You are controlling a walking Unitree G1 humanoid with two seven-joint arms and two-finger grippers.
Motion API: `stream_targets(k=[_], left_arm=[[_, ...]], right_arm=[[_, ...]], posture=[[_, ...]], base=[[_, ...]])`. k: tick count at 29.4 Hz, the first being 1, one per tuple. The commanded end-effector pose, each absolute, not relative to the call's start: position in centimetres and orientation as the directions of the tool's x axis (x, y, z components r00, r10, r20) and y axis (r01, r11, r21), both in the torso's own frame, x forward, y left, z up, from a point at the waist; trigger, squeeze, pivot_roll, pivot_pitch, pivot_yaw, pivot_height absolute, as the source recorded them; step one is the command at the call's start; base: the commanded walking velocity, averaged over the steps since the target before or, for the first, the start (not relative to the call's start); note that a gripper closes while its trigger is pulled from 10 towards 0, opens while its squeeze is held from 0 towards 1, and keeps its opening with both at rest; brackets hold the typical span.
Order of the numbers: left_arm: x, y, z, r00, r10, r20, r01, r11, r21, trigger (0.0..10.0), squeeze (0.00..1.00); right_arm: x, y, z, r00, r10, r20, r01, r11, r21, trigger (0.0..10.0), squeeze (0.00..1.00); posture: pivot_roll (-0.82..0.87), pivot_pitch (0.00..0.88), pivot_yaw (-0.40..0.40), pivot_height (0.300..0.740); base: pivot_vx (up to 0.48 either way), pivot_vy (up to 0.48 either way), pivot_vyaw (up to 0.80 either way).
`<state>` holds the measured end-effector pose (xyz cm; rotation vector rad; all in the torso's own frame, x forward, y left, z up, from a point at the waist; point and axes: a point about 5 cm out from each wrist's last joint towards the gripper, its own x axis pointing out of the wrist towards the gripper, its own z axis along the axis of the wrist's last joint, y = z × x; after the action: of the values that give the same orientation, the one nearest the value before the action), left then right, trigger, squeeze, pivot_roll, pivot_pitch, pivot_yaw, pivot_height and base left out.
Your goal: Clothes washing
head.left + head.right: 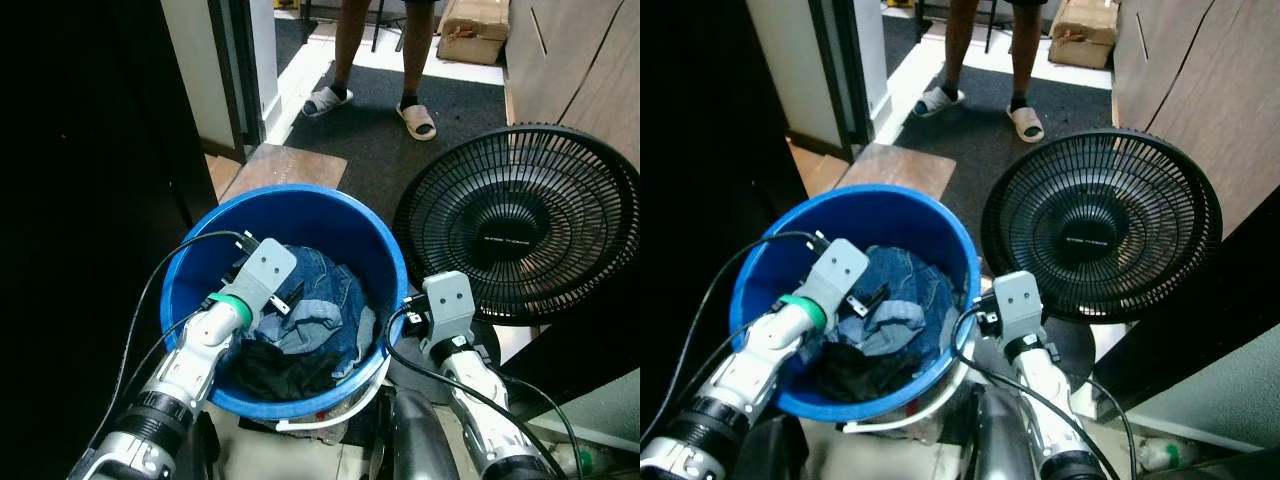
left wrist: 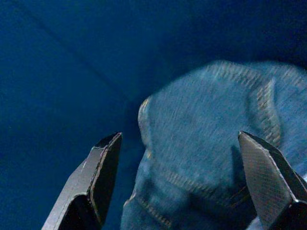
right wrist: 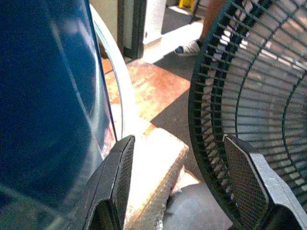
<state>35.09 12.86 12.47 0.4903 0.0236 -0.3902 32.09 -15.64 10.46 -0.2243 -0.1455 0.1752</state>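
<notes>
Dark floor, blue bucket (image 1: 190,270), jeans (image 2: 211,143) between spread left gripper (image 2: 180,177) fingers — perhaps untouched, right gripper (image 3: 180,177) open beside bucket.

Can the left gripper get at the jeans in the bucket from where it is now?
Probably yes. The left gripper is open inside the blue bucket, fingers either side of the jeans, with nothing in the way.

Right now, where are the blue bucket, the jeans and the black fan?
blue bucket (image 1: 290,215): left eye view, inner back wall.
jeans (image 1: 322,290): left eye view, top denim fold.
black fan (image 1: 1095,235): right eye view, centre hub.
</notes>
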Motion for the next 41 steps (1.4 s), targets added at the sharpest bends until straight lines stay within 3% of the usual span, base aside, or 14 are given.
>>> stream_targets(k=[1, 9, 16, 29, 30, 31, 32, 41], left_arm=[[33.7, 14.0, 8.7, 0.911, -0.329, -0.248, 0.409, 0.797, 0.445, 10.0, 0.0], [33.6, 13.9, 9.0, 0.901, -0.371, -0.225, 0.432, 0.813, 0.391, 10.0, 0.0], [31.6, 12.1, 9.2, 0.799, -0.555, -0.229, 0.595, 0.783, 0.179, 10.0, 0.0], [29.8, 11.1, 7.6, 0.696, -0.653, -0.299, 0.696, 0.715, 0.058, 10.0, 0.0], [29.8, 11.0, 7.7, 0.694, -0.657, -0.295, 0.698, 0.714, 0.052, 4.2, 0.0], [29.8, 11.0, 7.7, 0.694, -0.657, -0.295, 0.698, 0.714, 0.052, 4.2, 0.0], [29.8, 10.9, 7.9, 0.695, -0.659, -0.287, 0.698, 0.715, 0.05, 0.0, 0.0], [29.8, 10.7, 8.5, 0.693, -0.67, -0.264, 0.702, 0.712, 0.036, 0.0, 0.0]], right_arm=[[31.5, -16.1, 9.0, 0.983, 0.173, 0.059, -0.155, 0.96, -0.233, 10.0, 0.0], [31.4, -16.2, 9.0, 0.984, 0.168, 0.059, -0.15, 0.96, -0.235, 10.0, 0.0], [31.5, -15.9, 9.0, 0.983, 0.176, 0.057, -0.158, 0.959, -0.234, 10.0, 0.0], [31.6, -15.9, 9.0, 0.982, 0.18, 0.056, -0.162, 0.958, -0.236, 10.0, 0.0], [31.6, -15.9, 9.0, 0.982, 0.18, 0.057, -0.162, 0.958, -0.237, 10.0, 0.0], [31.6, -15.9, 9.0, 0.982, 0.18, 0.057, -0.162, 0.958, -0.237, 10.0, 0.0], [31.6, -15.9, 9.0, 0.982, 0.179, 0.057, -0.161, 0.958, -0.237, 10.0, 0.0], [31.6, -16.0, 9.0, 0.983, 0.177, 0.057, -0.158, 0.958, -0.239, 10.0, 0.0]], posture=[[0.03, 0.168, 0.022, 0.492], [0.02, 0.17, 0.023, 0.492], [0.03, 0.169, 0.019, 0.492], [0.03, 0.164, 0.017, 0.492], [0.03, 0.164, 0.017, 0.492], [0.03, 0.164, 0.017, 0.492], [0.03, 0.159, 0.019, 0.492], [0.03, 0.157, 0.018, 0.492]], base=[[0.0, 0.0, 0.0], [0.0, 0.0, 0.0], [0.0, 0.0, 0.0], [0.0, 0.0, 0.0], [0.0, 0.0, 0.0], [0.0, 0.0, 0.0], [0.0, 0.0, 0.0], [0.0, 0.0, 0.0]])
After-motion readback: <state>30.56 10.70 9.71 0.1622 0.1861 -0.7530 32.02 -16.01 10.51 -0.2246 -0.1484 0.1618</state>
